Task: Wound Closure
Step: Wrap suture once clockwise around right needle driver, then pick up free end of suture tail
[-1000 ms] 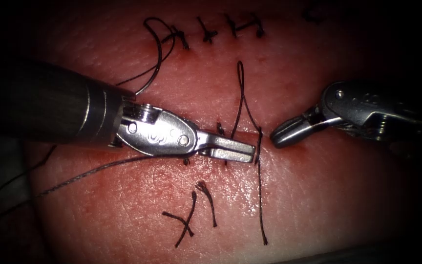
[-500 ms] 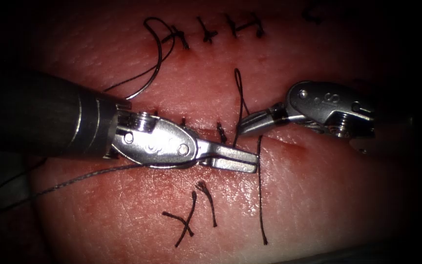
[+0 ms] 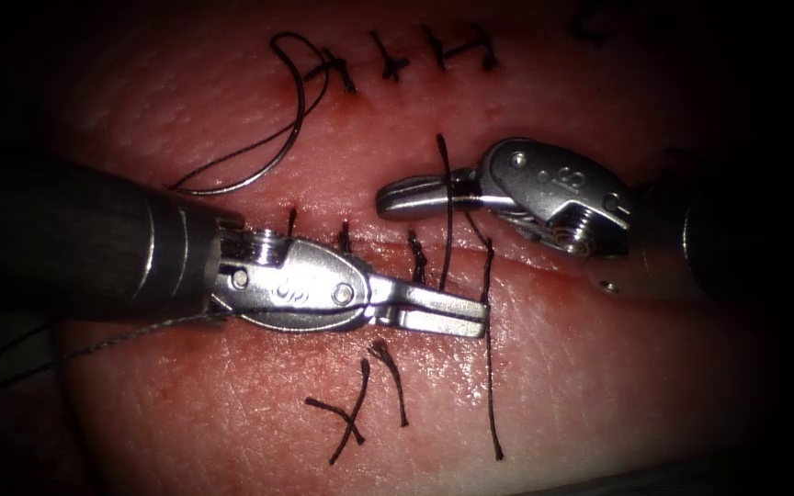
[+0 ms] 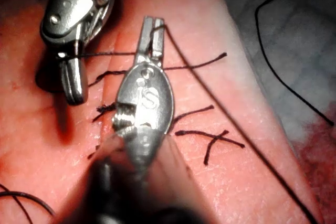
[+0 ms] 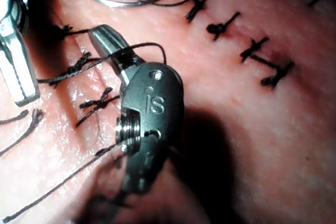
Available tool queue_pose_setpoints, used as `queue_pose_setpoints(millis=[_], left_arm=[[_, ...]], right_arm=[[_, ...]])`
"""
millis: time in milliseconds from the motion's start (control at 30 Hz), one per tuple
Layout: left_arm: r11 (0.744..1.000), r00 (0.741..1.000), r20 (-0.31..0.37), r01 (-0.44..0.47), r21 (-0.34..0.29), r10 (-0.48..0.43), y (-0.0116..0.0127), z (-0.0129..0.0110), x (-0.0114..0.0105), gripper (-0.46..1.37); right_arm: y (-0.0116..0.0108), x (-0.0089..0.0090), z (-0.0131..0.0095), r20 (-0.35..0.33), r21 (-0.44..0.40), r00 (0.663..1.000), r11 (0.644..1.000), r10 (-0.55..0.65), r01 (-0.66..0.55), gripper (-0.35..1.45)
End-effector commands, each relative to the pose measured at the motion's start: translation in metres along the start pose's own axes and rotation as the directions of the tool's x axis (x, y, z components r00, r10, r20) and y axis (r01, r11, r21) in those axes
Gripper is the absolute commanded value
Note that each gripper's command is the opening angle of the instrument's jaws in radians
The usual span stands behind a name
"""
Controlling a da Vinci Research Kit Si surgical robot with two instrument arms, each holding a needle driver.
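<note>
My left tool (image 3: 480, 317) lies over the cut (image 3: 544, 262) in the tissue (image 3: 599, 367), jaws shut on the thread (image 3: 488, 386) at their tip; the left wrist view shows that grip (image 4: 154, 22) too. The short tail hangs toward the near edge. My right tool (image 3: 383, 200) sits just above the cut with its jaws shut, and a strand crosses over them. That strand also drapes around the jaws in the right wrist view (image 5: 94, 31). The curved needle (image 3: 273, 163) lies free on the tissue at the upper left, held by neither tool.
Several tied stitches (image 3: 415, 255) cross the cut beside the left tool. Another row of finished stitches (image 3: 388, 64) runs along the top. Cut thread ends (image 3: 360, 404) lie on the tissue near the front. A long thread (image 3: 94, 347) trails off left.
The right tool has swung from the right end of the cut leftward and up, passing under the standing strand, which now lies across its jaws. The left tool has dropped slightly, still holding thread.
</note>
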Motion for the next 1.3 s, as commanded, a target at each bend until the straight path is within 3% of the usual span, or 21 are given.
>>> queue_pose_setpoints(millis=[33, 167, 467, 700, 733, 767, 833, 867, 900, 1000, 1167, 1300], left_arm=[[1.000, 1.000, -0.016, 0.016, -0.002, -0.016, 0.0001, -0.0002, -0.0003, -0.35], [0.998, 0.997, -0.043, 0.065, 0.016, -0.064, 0.0000, -0.0004, -0.0012, -0.35], [0.986, 0.989, -0.003, 0.149, 0.069, -0.150, -0.0004, -0.0008, -0.0043, -0.35], [0.983, 0.986, 0.003, 0.164, 0.076, -0.165, -0.0014, -0.0010, -0.0059, -0.35], [0.984, 0.987, 0.004, 0.162, 0.076, -0.163, -0.0016, -0.0010, -0.0061, -0.35], [0.983, 0.986, 0.004, 0.166, 0.076, -0.167, -0.0017, -0.0011, -0.0062, -0.35], [0.983, 0.986, 0.004, 0.168, 0.076, -0.168, -0.0019, -0.0012, -0.0065, -0.35], [0.982, 0.985, 0.004, 0.170, 0.076, -0.171, -0.0021, -0.0012, -0.0066, -0.35], [0.982, 0.985, 0.005, 0.173, 0.076, -0.174, -0.0023, -0.0013, -0.0068, -0.35], [0.981, 0.984, 0.006, 0.178, 0.078, -0.179, -0.0026, -0.0013, -0.0072, -0.35], [0.978, 0.983, 0.009, 0.184, 0.099, -0.186, -0.0026, -0.0006, -0.0084, -0.35], [0.978, 0.983, 0.013, 0.180, 0.105, -0.182, -0.0028, -0.0002, -0.0089, -0.35]], right_arm=[[0.0001, -0.0002, 0.0000, -0.044, 0.002, 0.999, 1.000, 0.022, -0.022, -0.35], [0.0005, -0.0006, -0.0002, -0.124, 0.011, 0.990, 0.998, 0.060, -0.059, -0.35], [0.0006, -0.0003, -0.0017, -0.311, 0.105, 0.944, 0.991, 0.107, -0.078, -0.35], [0.0000, -0.0001, -0.0027, -0.308, 0.138, 0.943, 0.987, 0.125, -0.086, -0.35], [-0.0001, 0.0000, -0.0029, -0.307, 0.139, 0.943, 0.986, 0.128, -0.089, -0.26], [-0.0002, 0.0000, -0.0031, -0.307, 0.137, 0.942, 0.986, 0.133, -0.094, 0.21], [-0.0004, 0.0002, -0.0034, -0.300, 0.144, 0.944, 0.985, 0.138, -0.098, 0.73], [-0.0006, 0.0004, -0.0036, -0.297, 0.147, 0.944, 0.984, 0.142, -0.102, 0.95], [-0.0007, 0.0006, -0.0039, -0.288, 0.157, 0.947, 0.982, 0.145, -0.102, 1.04], [-0.0012, 0.0010, -0.0043, -0.259, 0.192, 0.957, 0.978, 0.135, -0.086, 1.05], [-0.0023, 0.0012, -0.0046, -0.153, 0.337, 0.986, 0.942, 0.065, -0.010, 1.03], [-0.0030, 0.0012, -0.0046, -0.109, 0.394, 0.994, 0.918, 0.002, 0.041, 0.95]])
